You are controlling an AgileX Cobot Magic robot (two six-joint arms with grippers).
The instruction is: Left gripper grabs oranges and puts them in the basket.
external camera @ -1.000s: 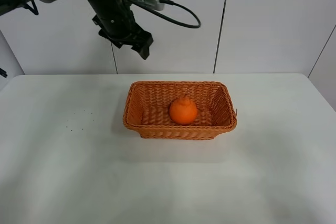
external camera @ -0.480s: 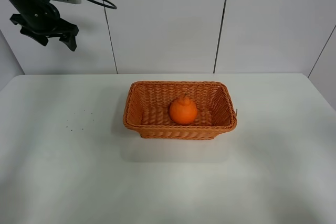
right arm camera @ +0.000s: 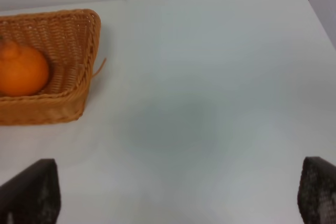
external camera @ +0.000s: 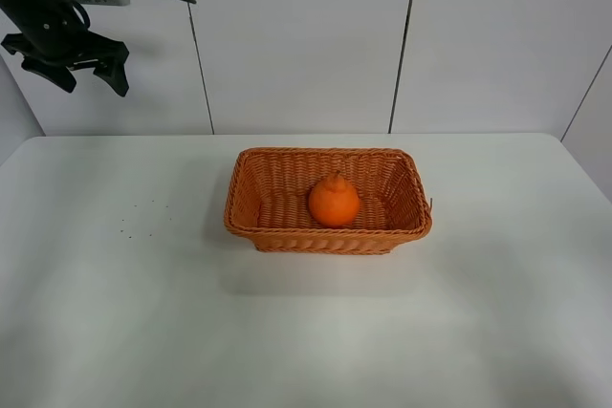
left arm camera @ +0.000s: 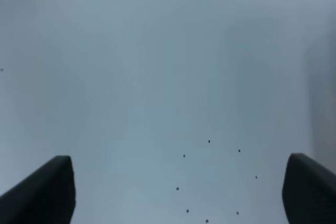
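The orange [external camera: 334, 201], round with a knobby top, sits inside the woven orange-brown basket [external camera: 258, 168] at the middle of the white table. It also shows in the right wrist view [right arm camera: 21, 69] inside the basket [right arm camera: 79, 35]. My left gripper [external camera: 84, 74] is open and empty, held high above the table's far left, well away from the basket. In the left wrist view its two black fingertips [left arm camera: 44, 192] stand wide apart over bare table. My right gripper [right arm camera: 173, 195] is open and empty, right of the basket; it is out of the exterior view.
The white table [external camera: 478, 312] spreads around the basket. Small dark specks [external camera: 143, 217] lie on it left of the basket, also in the left wrist view [left arm camera: 210, 182]. A pale panelled wall [external camera: 478, 45] stands behind.
My left arm swung from above the basket's back left to the far upper left, then shifted slightly further left. The orange and basket have not moved.
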